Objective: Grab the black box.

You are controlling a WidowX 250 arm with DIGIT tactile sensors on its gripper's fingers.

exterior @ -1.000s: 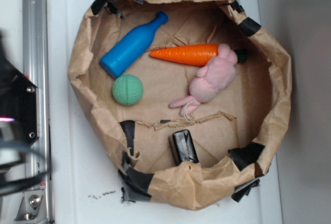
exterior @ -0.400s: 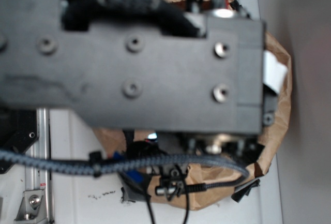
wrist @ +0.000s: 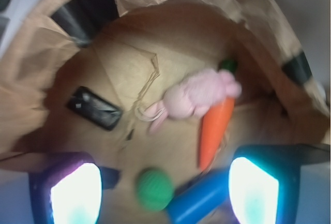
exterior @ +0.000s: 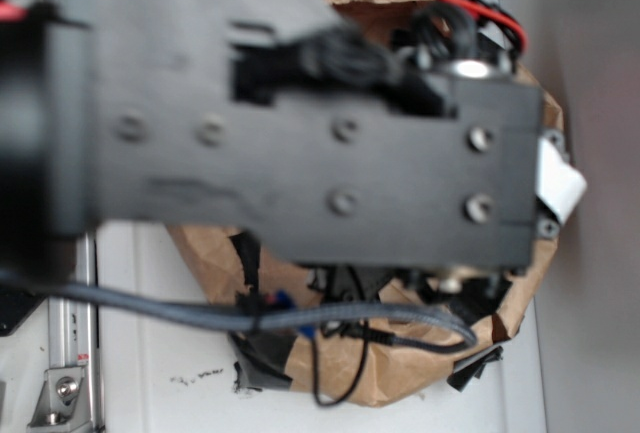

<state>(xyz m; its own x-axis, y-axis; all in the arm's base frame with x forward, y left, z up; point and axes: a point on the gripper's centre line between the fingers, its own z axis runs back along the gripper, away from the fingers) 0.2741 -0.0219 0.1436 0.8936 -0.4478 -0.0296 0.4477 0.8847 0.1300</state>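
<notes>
The black box (wrist: pixel 94 108) is small, glossy and rectangular; it lies on the brown paper floor of the bag at the left of the wrist view. My gripper (wrist: pixel 164 193) hangs high above the bag with its two glowing fingers (wrist: pixel 76 193) wide apart and nothing between them. The box is up and left of the gripper, well apart from it. In the exterior view the black arm (exterior: pixel 300 123) fills most of the frame and hides the box and the gripper.
A brown paper bag (wrist: pixel 170 6) with black tape patches (wrist: pixel 85 9) walls the scene. Inside lie a pink plush bunny (wrist: pixel 194 95), an orange carrot (wrist: pixel 214 131), a green ball (wrist: pixel 154 189) and a blue bottle (wrist: pixel 199 200). The bag's rim shows in the exterior view (exterior: pixel 400 378).
The arm has swung in from the left over the bag and now covers its inside in the exterior view; since 0.4 s ago it has shifted a little further right.
</notes>
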